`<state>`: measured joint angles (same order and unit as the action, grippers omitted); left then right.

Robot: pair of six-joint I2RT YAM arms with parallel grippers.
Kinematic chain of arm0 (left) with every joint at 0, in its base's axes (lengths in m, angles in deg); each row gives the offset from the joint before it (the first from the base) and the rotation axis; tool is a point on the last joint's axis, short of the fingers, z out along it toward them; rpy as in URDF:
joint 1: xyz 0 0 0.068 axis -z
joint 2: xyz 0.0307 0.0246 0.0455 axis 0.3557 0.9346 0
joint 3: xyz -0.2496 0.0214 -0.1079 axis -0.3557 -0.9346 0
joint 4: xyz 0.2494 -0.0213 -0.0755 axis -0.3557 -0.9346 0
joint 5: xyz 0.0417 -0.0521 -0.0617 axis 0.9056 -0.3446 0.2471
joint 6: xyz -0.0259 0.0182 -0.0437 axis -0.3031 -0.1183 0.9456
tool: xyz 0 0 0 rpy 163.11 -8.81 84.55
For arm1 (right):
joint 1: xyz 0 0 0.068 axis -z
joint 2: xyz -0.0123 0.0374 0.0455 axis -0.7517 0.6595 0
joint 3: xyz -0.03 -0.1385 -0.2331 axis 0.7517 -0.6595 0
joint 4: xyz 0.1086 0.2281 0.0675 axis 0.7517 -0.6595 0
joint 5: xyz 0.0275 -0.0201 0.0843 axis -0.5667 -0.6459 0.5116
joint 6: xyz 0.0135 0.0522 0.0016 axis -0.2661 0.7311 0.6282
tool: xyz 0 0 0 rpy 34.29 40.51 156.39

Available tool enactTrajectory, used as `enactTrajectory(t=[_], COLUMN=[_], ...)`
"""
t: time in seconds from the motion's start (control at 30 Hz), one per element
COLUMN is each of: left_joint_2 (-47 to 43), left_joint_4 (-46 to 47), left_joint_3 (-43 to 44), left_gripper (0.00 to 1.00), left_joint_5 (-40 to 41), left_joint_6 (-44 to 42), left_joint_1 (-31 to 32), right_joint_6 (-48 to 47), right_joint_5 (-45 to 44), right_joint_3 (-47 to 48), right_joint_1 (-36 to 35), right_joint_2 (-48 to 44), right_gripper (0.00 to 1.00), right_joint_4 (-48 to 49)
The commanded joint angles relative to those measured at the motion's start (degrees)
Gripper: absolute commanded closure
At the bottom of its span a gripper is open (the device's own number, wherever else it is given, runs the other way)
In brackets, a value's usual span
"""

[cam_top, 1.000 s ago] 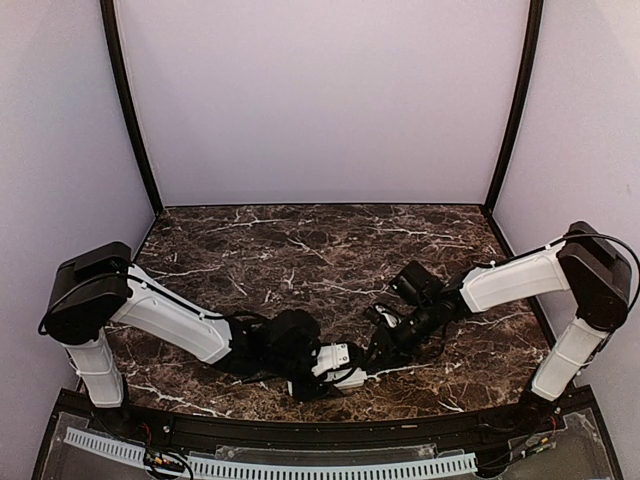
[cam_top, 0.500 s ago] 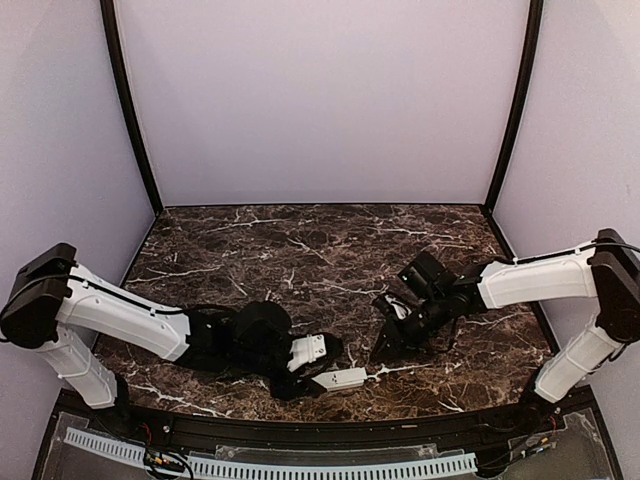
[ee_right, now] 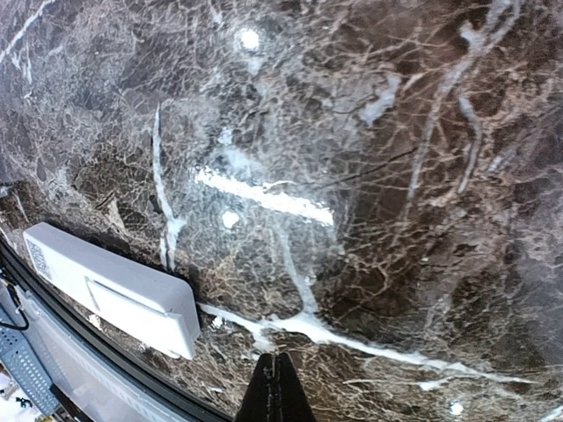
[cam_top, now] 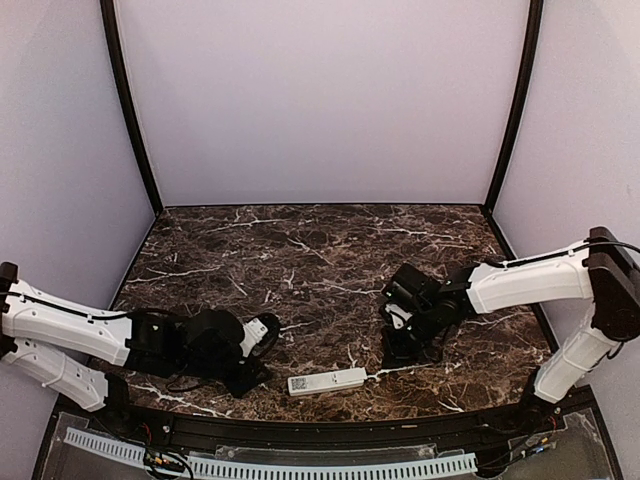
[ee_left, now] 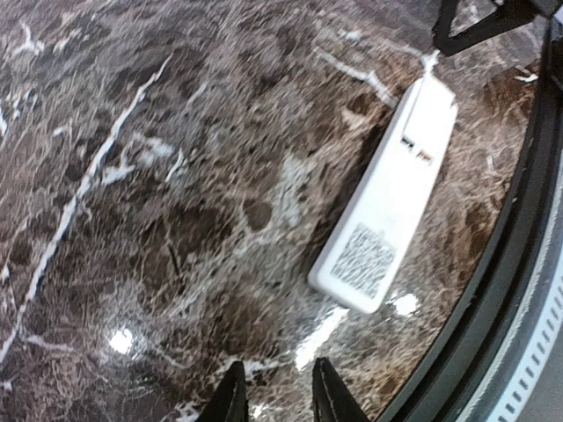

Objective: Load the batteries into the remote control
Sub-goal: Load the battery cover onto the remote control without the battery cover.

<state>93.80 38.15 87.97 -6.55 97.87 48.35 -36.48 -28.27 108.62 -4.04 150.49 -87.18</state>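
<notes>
The remote control lies flat at the table's 6 o'clock, close along the black front rim, label patch up. Neither of my claws holds it. From my left wrist I see its long white body slanting towards 1 o'clock, with the patch at the near end. From my right wrist it sits at 8 o'clock, hard by the rim.

My left claw hangs low at the remote's 10 o'clock. Its fingers stand a narrow way apart, with only marble between them. My right claw points down at the remote's 2 o'clock, near its 3 o'clock end but clear of it. Those fingers are pressed together on nothing.

Around me are the dark, white-veined marble table, pale lilac walls at 12, 9 and 3 o'clock, and two black corner posts. Bare marble is all that lies between either claw and the remote.

A second ago both claws crowded together over the remote, which sat in my left claw. Half a second ago it was already down, with that claw just beside it. Since then my left arm has drawn back towards 9 o'clock and its fingers have narrowed. My right claw has gone from partly spread to closed.
</notes>
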Motion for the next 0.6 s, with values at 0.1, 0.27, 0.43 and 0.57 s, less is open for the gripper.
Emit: enactTrajectory(t=[0.1, 0.27, 0.43, 0.57], left_joint_2=[5.2, 10.1, 12.3, 14.0], left_joint_4=[-6.0, -5.1, -3.7, -2.3], left_joint_3=[-1.4, 0.1, 0.7, 1.1], left_gripper=[0.78, 0.8, 0.82, 0.83], left_joint_5=[4.1, 2.7, 1.1, -1.2], left_joint_6=[10.3, 9.3, 7.9, 6.7], left_joint_1=[0.5, 1.0, 1.4, 1.6], right_joint_6=[4.4, 6.0, 6.4, 7.1], right_joint_5=[-6.2, -7.8, -9.0, -9.5], right_joint_3=[3.7, 4.5, 7.7, 8.1], right_joint_1=[-4.6, -6.2, -8.9, -9.8], right_joint_2=[5.4, 7.2, 11.0, 12.2], right_gripper=[1.0, 1.0, 1.0, 1.0], right_joint_4=[-0.8, -0.4, -2.8, -3.1])
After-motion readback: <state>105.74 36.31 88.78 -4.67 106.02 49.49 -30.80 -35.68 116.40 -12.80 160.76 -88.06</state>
